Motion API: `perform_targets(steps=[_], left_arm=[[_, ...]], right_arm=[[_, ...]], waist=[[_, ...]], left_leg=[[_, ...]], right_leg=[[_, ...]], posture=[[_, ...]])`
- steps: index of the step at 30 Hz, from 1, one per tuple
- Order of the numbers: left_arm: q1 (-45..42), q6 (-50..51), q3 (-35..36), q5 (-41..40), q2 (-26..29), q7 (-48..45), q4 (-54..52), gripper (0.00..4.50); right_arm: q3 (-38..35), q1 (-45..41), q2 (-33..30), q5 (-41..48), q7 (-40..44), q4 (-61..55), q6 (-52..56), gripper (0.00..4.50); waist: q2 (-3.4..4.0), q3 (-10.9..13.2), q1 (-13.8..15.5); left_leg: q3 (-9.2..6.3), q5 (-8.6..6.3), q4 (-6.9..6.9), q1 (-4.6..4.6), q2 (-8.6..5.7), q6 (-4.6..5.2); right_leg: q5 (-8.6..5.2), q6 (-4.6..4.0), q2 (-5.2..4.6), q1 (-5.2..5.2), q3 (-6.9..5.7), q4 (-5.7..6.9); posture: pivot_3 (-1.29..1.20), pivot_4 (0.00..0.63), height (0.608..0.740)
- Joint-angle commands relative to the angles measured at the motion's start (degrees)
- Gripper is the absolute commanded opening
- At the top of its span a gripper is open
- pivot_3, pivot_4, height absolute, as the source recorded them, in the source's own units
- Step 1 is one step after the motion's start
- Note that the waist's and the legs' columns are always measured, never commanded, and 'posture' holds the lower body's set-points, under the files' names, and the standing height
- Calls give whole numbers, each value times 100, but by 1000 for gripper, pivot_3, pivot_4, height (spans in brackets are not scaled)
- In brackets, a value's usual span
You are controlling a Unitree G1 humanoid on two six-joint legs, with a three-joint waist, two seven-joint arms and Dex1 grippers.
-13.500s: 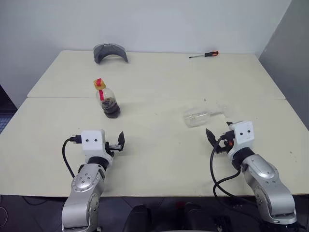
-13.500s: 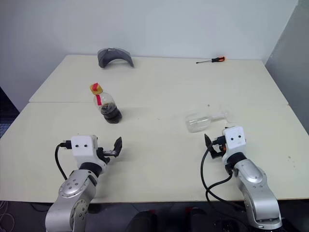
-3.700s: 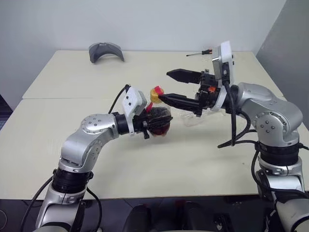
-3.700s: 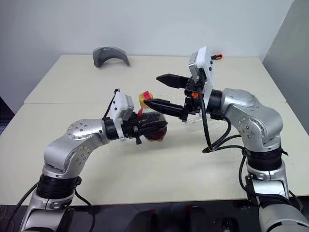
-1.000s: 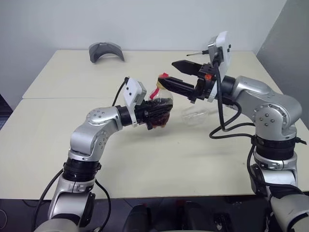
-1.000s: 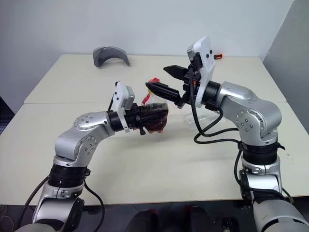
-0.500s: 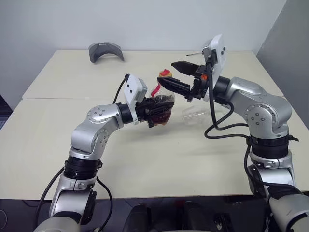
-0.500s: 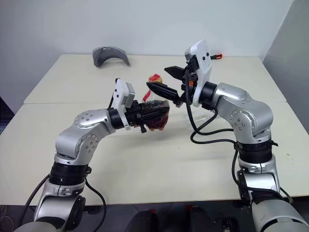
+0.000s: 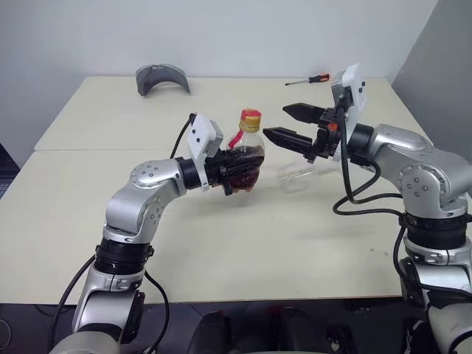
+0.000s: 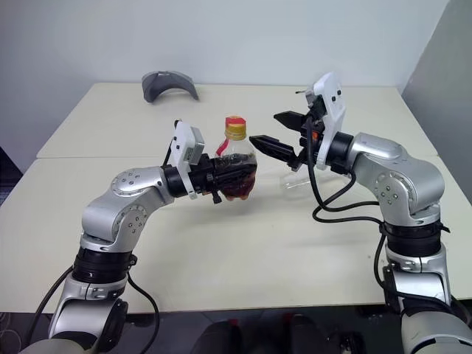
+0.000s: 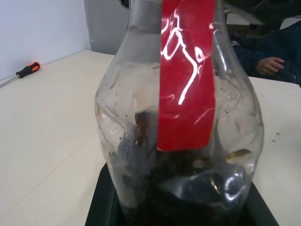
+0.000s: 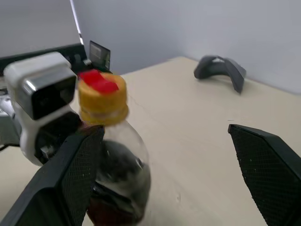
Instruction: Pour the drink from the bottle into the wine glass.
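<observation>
Left eye view: left gripper (image 9: 234, 171) clamped on upright bottle (image 9: 246, 158), held above the table, yellow cap (image 9: 251, 116) on. Right gripper (image 9: 291, 125) jaws wide apart, just right of the cap. Wine glass (image 9: 301, 177) lies on its side further right. Risk: pouring now spills drink; glass could roll.

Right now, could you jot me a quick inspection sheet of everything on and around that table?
Surface: pale table, two tops joined.
Job's things: bottle upright, yellow cap on, held above the table; wine glass lying on its side.
Clutter: screwdriver and grey curved piece at far edge.
Grippers: left gripper shut on bottle; right gripper open beside the cap.
Cables: black cable along right arm.
Surroundings: plain wall; a person's hand.
</observation>
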Motion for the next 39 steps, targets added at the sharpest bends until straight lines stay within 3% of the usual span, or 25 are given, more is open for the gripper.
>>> perform_targets(steps=[1,12,28,39], left_arm=[[-143,-187,107,-80,12,-70,-190,1043],[-159,-301,62,-30,-14,-122,-137,1043],[-236,-281,43,-34,-86,-96,-132,1043],[-252,-297,37,-33,-94,-109,-127,1043]], right_arm=[[-188,-90,-55,178,96,-184,11,4500],[-939,-458,802,1780,-757,-154,968,4500],[-53,-433,778,761,-551,-88,129,4500],[-184,-541,865,715,-598,158,22,4500]], waist=[[0,0,-7],[0,0,-4],[1,1,-4],[1,1,-4]], left_leg=[[0,0,0,0,0,0],[-1,1,0,0,1,-1],[0,0,0,0,1,0],[0,3,0,0,0,-4]], right_leg=[[0,0,0,0,0,0],[0,0,0,0,0,1],[0,0,0,0,-1,0],[0,0,0,0,0,0]], posture=[[0,150,740],[0,150,740],[0,150,740],[0,150,740]])
